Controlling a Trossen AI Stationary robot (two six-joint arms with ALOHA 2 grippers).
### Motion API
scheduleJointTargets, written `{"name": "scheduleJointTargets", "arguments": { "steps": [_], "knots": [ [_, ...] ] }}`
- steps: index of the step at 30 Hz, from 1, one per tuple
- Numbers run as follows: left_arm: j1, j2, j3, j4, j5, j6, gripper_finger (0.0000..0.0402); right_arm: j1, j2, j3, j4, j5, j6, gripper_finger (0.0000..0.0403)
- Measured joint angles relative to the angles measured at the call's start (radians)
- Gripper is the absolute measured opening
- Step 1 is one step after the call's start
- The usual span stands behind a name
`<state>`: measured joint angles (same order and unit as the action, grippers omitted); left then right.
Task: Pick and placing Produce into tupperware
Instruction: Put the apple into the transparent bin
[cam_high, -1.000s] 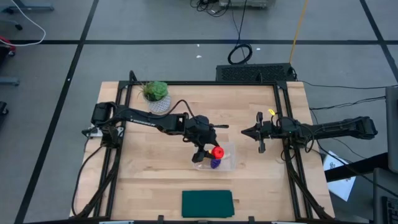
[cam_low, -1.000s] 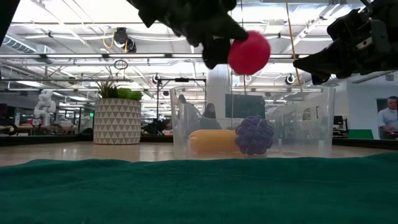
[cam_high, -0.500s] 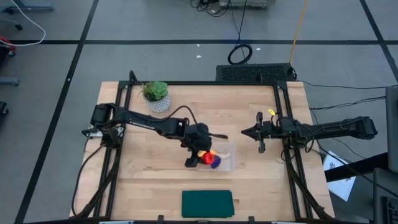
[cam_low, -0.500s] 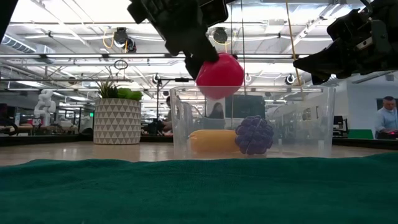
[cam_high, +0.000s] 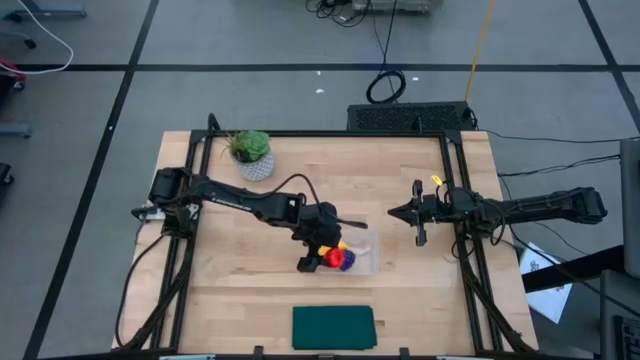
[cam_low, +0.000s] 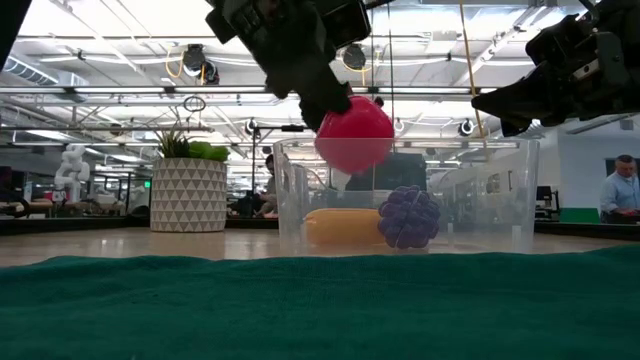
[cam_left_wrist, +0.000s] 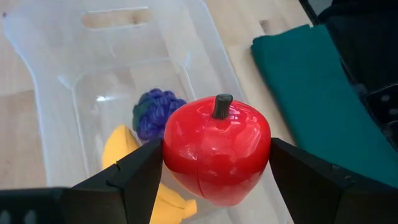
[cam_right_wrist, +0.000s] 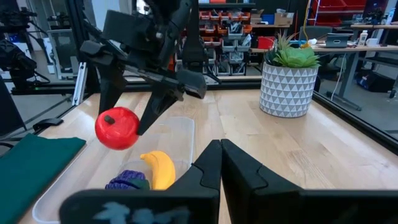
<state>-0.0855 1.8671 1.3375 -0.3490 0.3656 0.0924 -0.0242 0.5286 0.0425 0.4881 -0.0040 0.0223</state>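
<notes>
left end effector (cam_left_wrist: 214, 171) is clamped on the red apple (cam_left_wrist: 216, 149), one dark finger on each side, stem pointing up. in the low view the apple (cam_low: 354, 134) hangs right at the rim of the tupperware (cam_low: 500, 200), over its left half, not touching the bottom. from above, the left arm reaches diagonally across the worktop (cam_high: 400, 180) w/ the apple (cam_high: 329, 256) over the left part of the clear container (cam_high: 366, 262).

inside the tub there's the banana (cam_low: 340, 226) lying flat and the grape bunch (cam_low: 408, 216) just beside it, touching or nearly so. the left wrist view shows the grapes (cam_left_wrist: 152, 114) and banana (cam_left_wrist: 121, 152) below the apple, both on the container floor. the right wrist view shows the same thing from the other side: apple (cam_right_wrist: 117, 128) above the tub, banana (cam_right_wrist: 158, 168) and grapes (cam_right_wrist: 127, 180) inside.

right end effector (cam_high: 417, 226) sits well apart, near the right edge of the worktop, pointing toward the middle; its fingers (cam_right_wrist: 239, 165) look pressed together w/ nothing between them.

other stuff: potted plant (cam_high: 251, 152) in a white patterned pot at the back left corner, dark green mat (cam_high: 333, 327) at the front edge, well clear of the tub. a person (cam_low: 618, 195) shows way back in the room on the right of the low view.
</notes>
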Motion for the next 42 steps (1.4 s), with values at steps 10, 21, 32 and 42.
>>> {"name": "scheduleJointTargets", "arguments": {
  "steps": [10,21,32,42],
  "knots": [
    [-0.008,0.025,0.0,0.036,-0.022,-0.022,0.0275,0.0,0.016,0.0,-0.001,0.0,-0.002,0.0],
    [-0.016,0.025,0.001,0.011,-0.131,0.068,0.0275,0.0,0.023,0.0,0.003,0.0,-0.003,0.0],
    [-0.023,0.026,0.001,0.009,-0.132,0.062,0.0275,0.0,0.023,0.0,0.009,0.0,-0.004,0.0],
    [-0.027,0.067,0.001,0.008,-0.105,0.064,0.0275,0.0,0.024,0.0,0.008,0.0,-0.001,0.0]
  ]
}}
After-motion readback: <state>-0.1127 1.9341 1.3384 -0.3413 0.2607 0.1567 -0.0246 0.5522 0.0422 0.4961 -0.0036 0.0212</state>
